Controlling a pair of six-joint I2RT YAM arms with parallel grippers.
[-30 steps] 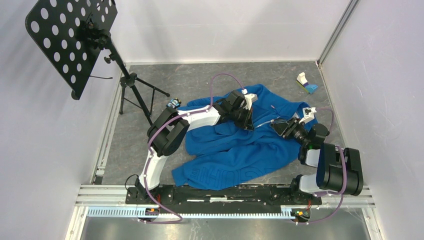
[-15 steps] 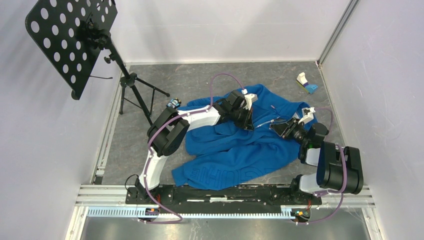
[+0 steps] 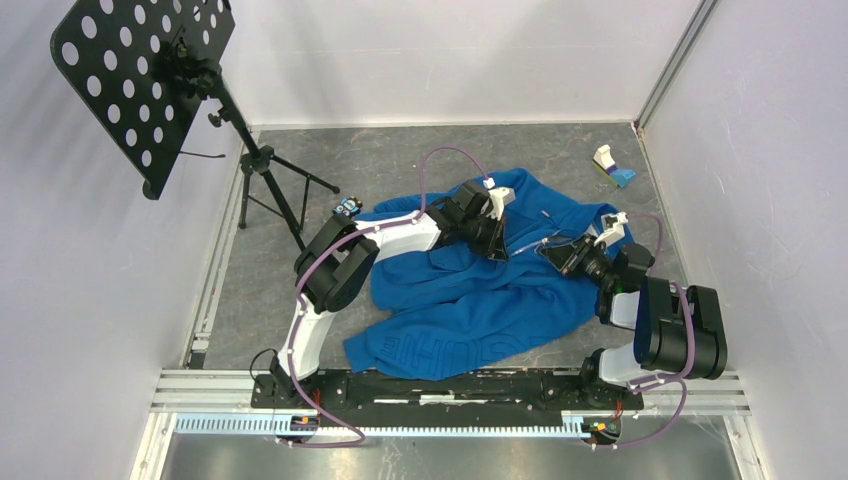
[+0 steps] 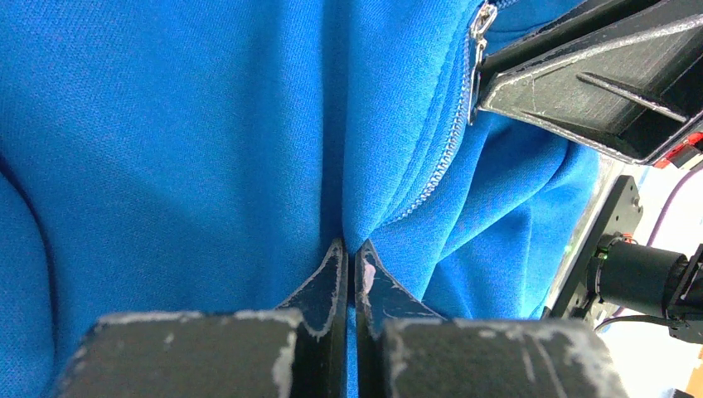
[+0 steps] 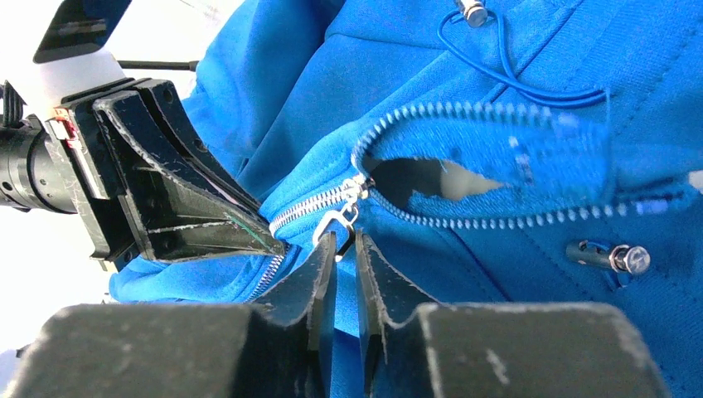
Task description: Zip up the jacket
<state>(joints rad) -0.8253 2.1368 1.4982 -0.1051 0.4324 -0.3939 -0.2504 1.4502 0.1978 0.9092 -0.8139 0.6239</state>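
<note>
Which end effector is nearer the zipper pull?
Right. The right end effector is closing on the zipper pull itself; the left end effector clamps jacket fabric a stretch away from it.

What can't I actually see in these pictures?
Top view: the zipper pull is too small, lost at the tip of the right tool.
Right wrist view: the upper zipper teeth are blurred.
Left wrist view: the lower end of the zipper vanishes in a jacket fold pinched by the left tool.
Top view: the white-and-blue item at the far edge is too small to identify.
</note>
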